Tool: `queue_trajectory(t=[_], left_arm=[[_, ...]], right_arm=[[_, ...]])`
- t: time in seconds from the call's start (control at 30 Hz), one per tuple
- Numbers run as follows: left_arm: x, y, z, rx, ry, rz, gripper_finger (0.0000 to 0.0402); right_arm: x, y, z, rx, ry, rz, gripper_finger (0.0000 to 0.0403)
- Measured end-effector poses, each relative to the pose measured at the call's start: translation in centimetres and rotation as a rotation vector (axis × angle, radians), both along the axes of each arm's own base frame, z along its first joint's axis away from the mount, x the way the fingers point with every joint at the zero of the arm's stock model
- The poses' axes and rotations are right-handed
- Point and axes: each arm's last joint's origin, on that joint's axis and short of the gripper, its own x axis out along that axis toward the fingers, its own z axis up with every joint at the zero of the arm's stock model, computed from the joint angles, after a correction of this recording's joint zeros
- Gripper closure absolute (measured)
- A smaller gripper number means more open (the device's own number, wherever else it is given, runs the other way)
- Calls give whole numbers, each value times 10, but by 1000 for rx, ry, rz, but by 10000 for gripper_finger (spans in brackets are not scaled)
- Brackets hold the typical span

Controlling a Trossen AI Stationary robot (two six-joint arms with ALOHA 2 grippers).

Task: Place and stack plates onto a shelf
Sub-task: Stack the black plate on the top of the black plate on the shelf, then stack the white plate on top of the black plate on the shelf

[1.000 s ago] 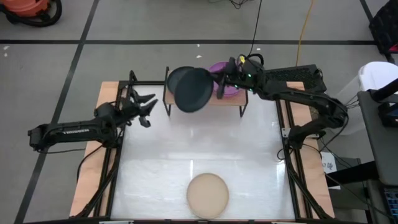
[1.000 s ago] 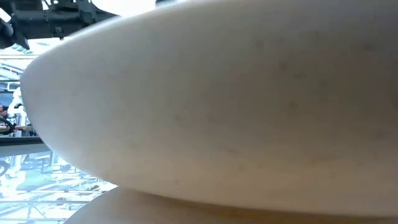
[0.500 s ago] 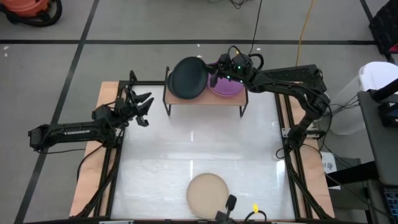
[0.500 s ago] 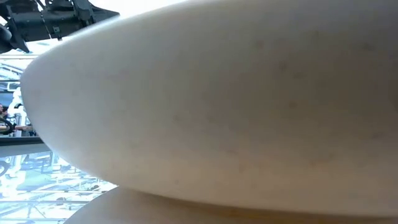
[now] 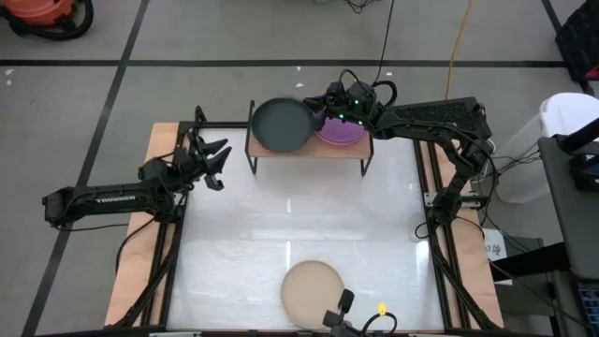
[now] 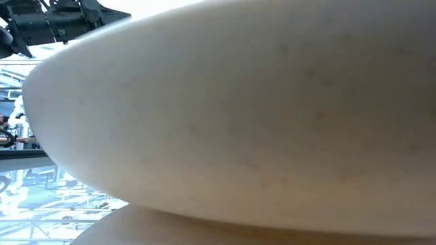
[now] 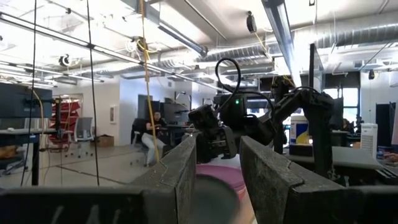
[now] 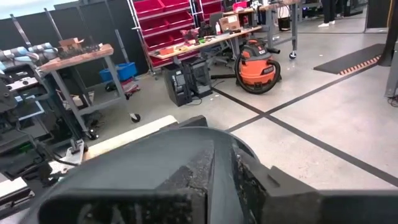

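Observation:
A black plate (image 5: 280,124) lies level over the left half of the shelf (image 5: 356,150), a small wood top on black legs at the table's far edge. A purple plate on a magenta one (image 5: 342,133) fills the shelf's right half. My right gripper (image 5: 321,116) is shut on the black plate (image 8: 124,168), between the two stacks. A beige plate (image 5: 313,292) rests flat near the table's near edge and fills the low view (image 6: 259,116). My left gripper (image 5: 216,159) hovers open left of the shelf, its fingers (image 7: 180,177) apart. My right gripper pinches the black plate's right rim (image 8: 186,135) between its two fingers (image 8: 252,180), one above and one below the rim. It comes from the table's right, nearly level. The plate sits flat over the shelf top; whether it bears on the wood I cannot tell.
The shelf's black legs (image 5: 251,161) stand on the white tabletop (image 5: 299,215), which lies open between the shelf and the beige plate. Wood rails (image 5: 140,253) and black frame bars run along both table sides. A person (image 7: 151,134) sits far off in the room.
My right gripper has moved toward the far edge and down, turning level. The black plate, steeply tilted in front of the shelf a second ago, has swung flat and come down over the shelf's left half.

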Motion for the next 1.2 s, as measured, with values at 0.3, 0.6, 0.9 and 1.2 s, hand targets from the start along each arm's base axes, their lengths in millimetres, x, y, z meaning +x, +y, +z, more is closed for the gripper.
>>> queue_trajectory(t=[0.3, 0.6, 0.9, 1.2], left_arm=[[0, 0, 0, -15, -10, -8, 273], [2, -3, 1, -16, -8, -115, 273], [32, -22, 39, -44, 212, -291, 273], [94, -31, 32, -151, 446, -296, 273]], right_arm=[[0, 0, 0, 0, 0, 2, 335], [-8, 19, 27, -11, -53, 277, 333], [-43, 101, 36, -185, 14, 525, 332], [-117, 173, 22, -286, -35, 477, 332]])
